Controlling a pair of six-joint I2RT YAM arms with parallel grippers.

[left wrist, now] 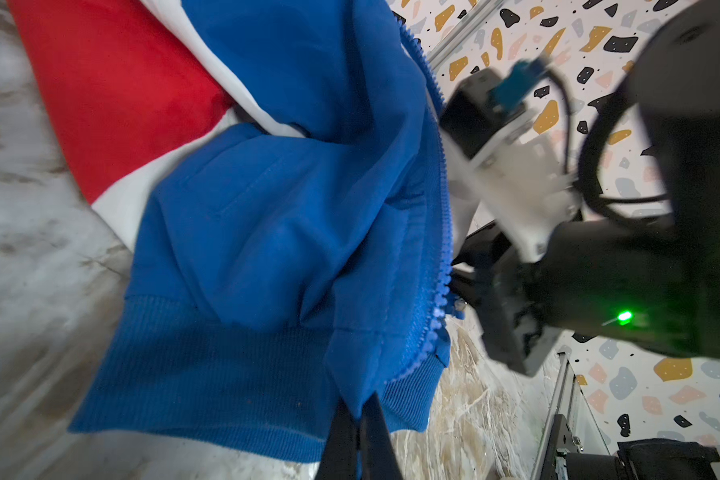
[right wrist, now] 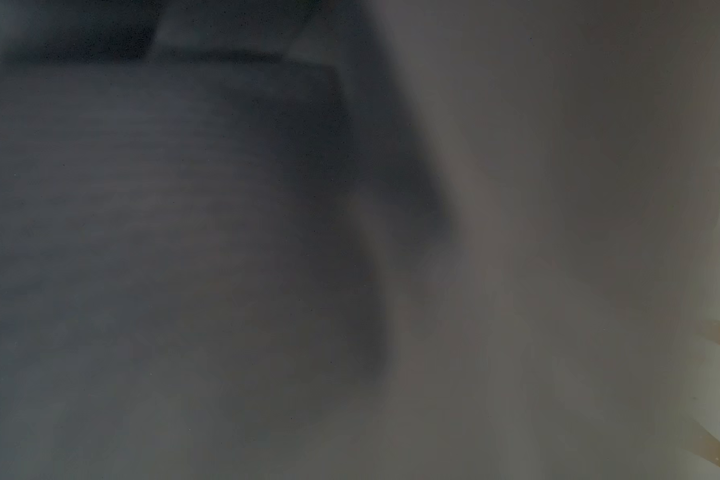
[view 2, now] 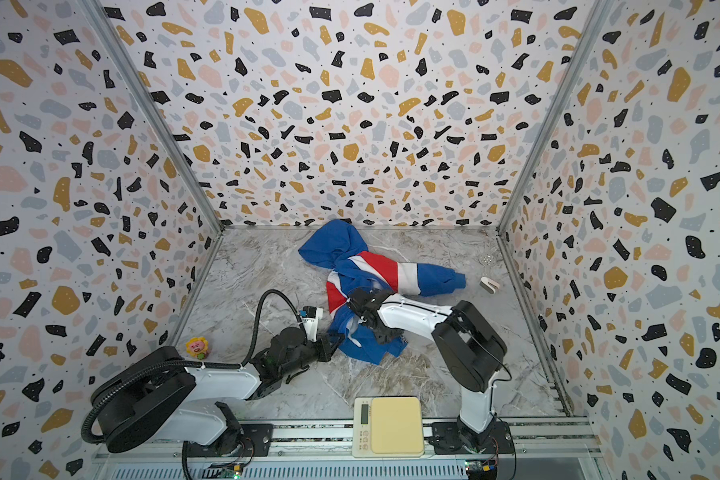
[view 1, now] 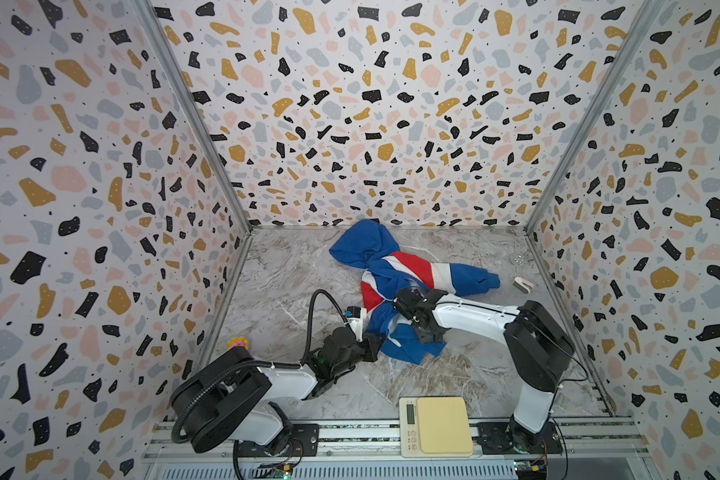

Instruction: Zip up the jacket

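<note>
left end effector point(left wrist: 358, 411) clamps jacket point(left wrist: 267, 208) hem; right end effector point(left wrist: 461, 291) clenched, seemingly on zipper point(left wrist: 443, 232)

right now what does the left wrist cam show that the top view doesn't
Only the left wrist view: the blue zipper teeth and the left gripper shut on the bottom corner of the jacket. Only a top view: the hood, the kitchen scale and a small yellow toy. Both: the jacket's blue body, red and white bands, and the marble tabletop.
</note>
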